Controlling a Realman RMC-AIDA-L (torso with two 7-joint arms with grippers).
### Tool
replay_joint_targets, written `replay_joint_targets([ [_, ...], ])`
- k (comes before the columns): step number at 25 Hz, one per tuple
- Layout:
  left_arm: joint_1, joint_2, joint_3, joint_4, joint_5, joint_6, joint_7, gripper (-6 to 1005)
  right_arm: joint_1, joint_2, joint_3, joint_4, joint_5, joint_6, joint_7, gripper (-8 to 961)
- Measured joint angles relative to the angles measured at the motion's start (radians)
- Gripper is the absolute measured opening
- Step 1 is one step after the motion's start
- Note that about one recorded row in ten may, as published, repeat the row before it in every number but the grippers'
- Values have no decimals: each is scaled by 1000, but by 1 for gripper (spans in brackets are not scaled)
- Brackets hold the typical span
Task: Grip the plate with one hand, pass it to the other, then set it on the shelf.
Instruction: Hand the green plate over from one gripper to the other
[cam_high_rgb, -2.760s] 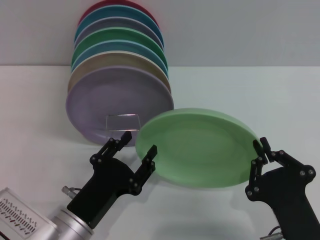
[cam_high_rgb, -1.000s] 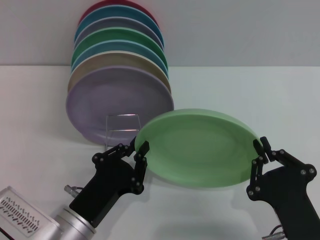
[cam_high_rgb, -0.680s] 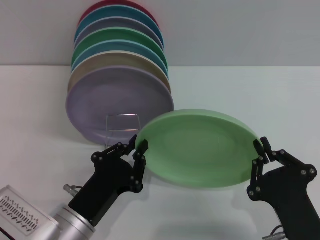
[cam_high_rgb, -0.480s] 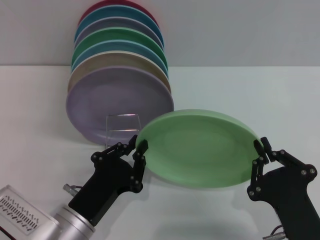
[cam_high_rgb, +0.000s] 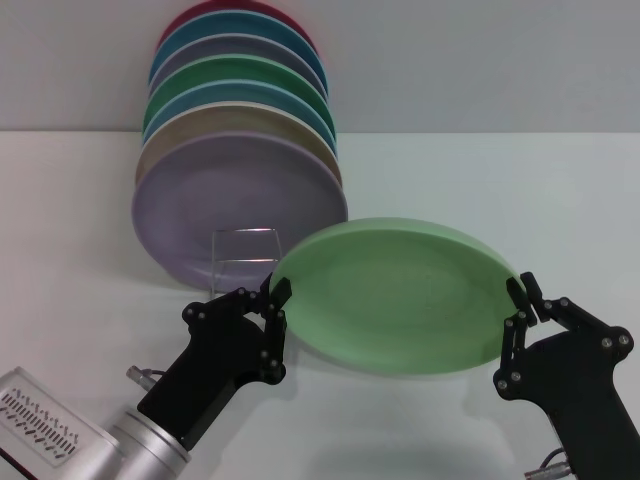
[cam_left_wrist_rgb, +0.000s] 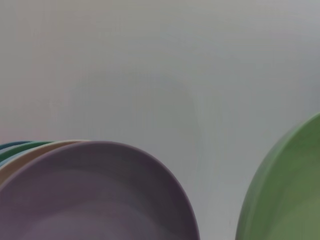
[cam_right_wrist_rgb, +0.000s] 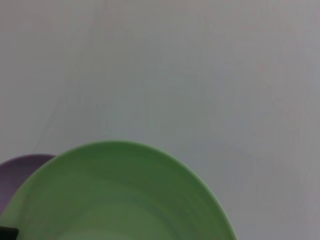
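The mint-green plate is held tilted above the table, in front of the shelf. My right gripper is shut on its right rim. My left gripper is closing on its left rim, one finger over the edge and one under. The shelf is a thin wire rack; only its small looped front leg shows, just behind the left gripper. The plate also shows in the left wrist view and in the right wrist view.
Several plates stand upright in the shelf, a lilac plate in front, then beige, blue, darker green and others. The lilac plate also shows in the left wrist view. White table stretches to the right of the rack.
My left gripper, open beside the plate's left rim 2.8 s ago, is now closing on that rim. The plate and right gripper have hardly moved.
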Motion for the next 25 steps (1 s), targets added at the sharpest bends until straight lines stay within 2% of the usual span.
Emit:
replay_joint_targets([
  [4, -1, 0, 0, -1, 0, 0, 0, 37, 0, 0, 1, 0, 0, 0, 0, 19],
  [19, 0, 0, -13, -8, -1, 0, 6, 36, 4, 0, 5, -5, 0, 3, 0, 18],
  [25, 1, 0, -14, -8, 0, 0, 8, 36, 13, 0, 2, -17, -8, 1, 0, 66],
])
